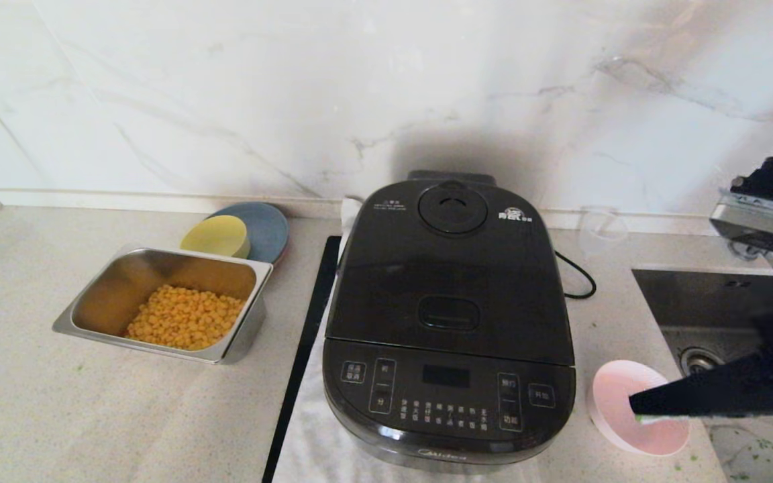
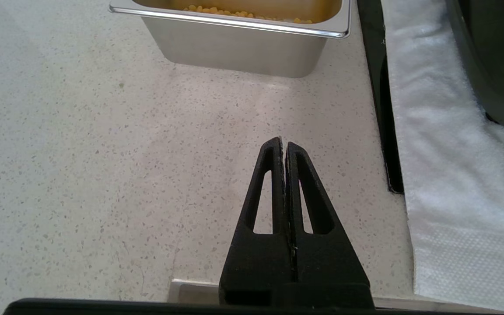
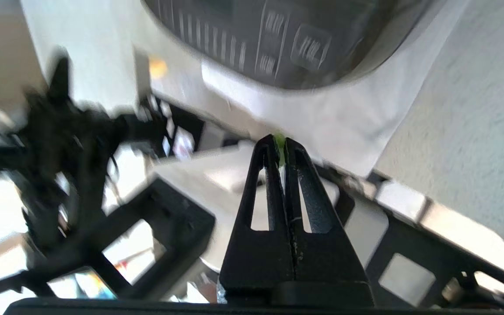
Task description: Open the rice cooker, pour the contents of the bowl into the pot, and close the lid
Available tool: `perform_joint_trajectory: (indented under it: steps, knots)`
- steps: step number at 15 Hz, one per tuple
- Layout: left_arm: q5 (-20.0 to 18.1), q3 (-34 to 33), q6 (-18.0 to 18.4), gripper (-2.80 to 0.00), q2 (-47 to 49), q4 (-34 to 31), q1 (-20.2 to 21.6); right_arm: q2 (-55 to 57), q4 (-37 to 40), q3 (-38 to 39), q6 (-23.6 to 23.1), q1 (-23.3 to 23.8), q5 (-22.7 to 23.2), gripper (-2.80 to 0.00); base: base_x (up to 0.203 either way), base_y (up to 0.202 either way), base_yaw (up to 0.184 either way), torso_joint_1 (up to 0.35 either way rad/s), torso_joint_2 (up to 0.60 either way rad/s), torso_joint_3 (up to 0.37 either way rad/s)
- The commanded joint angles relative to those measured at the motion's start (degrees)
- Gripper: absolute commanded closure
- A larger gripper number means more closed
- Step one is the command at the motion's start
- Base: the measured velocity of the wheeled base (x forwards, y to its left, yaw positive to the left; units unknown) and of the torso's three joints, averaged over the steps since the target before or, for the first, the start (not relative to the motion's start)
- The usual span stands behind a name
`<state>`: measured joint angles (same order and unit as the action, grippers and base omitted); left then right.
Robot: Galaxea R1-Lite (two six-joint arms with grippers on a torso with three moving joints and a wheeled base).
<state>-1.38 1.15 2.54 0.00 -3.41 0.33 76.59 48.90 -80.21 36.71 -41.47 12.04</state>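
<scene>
**Right gripper over upright pink bowl**

Head view: the rice cooker (image 1: 449, 322) is seen with its lid (image 1: 450, 265) shut. The pink bowl (image 1: 638, 416) is upright at its right, under the right gripper (image 1: 635, 404).

Left wrist view: the left gripper (image 2: 283, 144), closed and empty, is parked over the countertop (image 2: 103, 175).

Right wrist view: the jaws are pressed together, a green fleck (image 3: 280, 141) at their tips; the cooker lies beyond them.

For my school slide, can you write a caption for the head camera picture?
Closed rice cooker on the counter, corn tray to its left, right gripper over the upright pink bowl.
</scene>
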Motion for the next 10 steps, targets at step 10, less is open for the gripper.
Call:
perform_joint_trajectory:
  steps: [10]
  knots:
    - [-0.03,0.00,-0.02,0.00,0.00,-0.01,0.02,9.19,-4.76,1.98,0.12,-5.38,-1.23,0.00,0.000,0.000,0.000,0.000,0.00,0.000]
